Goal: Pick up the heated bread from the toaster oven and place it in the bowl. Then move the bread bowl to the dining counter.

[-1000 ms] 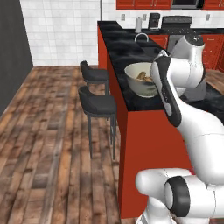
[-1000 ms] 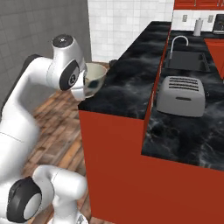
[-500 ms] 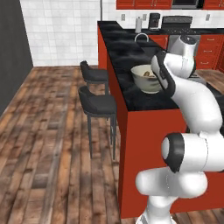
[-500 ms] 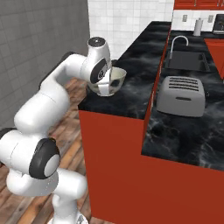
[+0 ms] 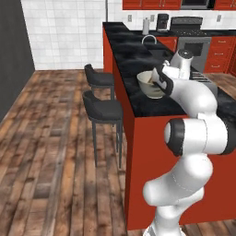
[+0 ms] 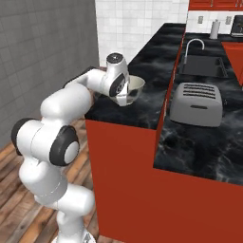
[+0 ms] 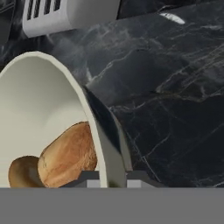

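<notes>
The cream-white bowl [image 5: 148,84] [image 6: 135,87] [image 7: 39,109] hangs tilted low over the black marble top of the dining counter [image 5: 152,106] [image 6: 142,107], near its stool-side edge. I cannot tell whether it touches the top. My gripper [image 5: 160,81] [image 6: 124,98] [image 7: 111,178] is shut on the bowl's rim, which runs between the two fingertips [image 7: 87,177]. Inside lie a larger orange-brown bread piece [image 7: 68,157] and a small round darker one [image 7: 22,173]; which one is the heated bread I cannot tell. The toaster oven is out of view.
A silver four-slot toaster [image 6: 197,102] [image 7: 65,15] stands on the lower counter just right of the dining top, with a sink [image 6: 201,66] farther back. Two black stools [image 5: 103,108] stand on the wooden floor along the red panel.
The arm has swung the bowl a little farther in over the marble top. The grip on the rim is unchanged.
</notes>
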Robot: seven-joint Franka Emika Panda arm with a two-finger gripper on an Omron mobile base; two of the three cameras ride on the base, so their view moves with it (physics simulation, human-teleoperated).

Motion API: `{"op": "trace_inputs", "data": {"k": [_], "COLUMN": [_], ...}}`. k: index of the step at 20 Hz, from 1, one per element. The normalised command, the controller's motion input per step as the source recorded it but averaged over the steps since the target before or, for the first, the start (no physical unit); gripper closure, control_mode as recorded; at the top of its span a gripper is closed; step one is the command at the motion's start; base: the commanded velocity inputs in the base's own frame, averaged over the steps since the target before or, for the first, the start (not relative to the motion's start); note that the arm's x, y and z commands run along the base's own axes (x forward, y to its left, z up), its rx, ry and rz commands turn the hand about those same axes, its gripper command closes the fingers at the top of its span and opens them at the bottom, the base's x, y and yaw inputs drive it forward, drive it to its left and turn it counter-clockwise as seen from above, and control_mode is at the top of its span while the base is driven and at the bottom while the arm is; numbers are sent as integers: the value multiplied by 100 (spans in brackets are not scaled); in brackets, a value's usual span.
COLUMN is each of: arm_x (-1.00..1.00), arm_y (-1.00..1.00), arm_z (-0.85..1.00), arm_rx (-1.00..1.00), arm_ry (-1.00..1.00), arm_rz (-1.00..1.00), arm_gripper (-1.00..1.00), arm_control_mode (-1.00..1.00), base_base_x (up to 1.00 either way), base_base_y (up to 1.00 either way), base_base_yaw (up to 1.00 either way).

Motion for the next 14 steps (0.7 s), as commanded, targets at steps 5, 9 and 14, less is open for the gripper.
{"op": "trace_inputs", "data": {"k": [5,9,14], "arm_x": [5,-30,-95], "arm_y": [0,0,5], "arm_z": [0,19,65], "arm_rx": [0,0,0], "arm_ry": [0,-2,-28], "arm_rz": [0,0,1], "arm_gripper": [-100,-100,-100], "arm_control_mode": [-100,-100,-100], "base_base_x": [0,0,0], "base_base_y": [0,0,0], "base_base_yaw": [0,0,0]}}
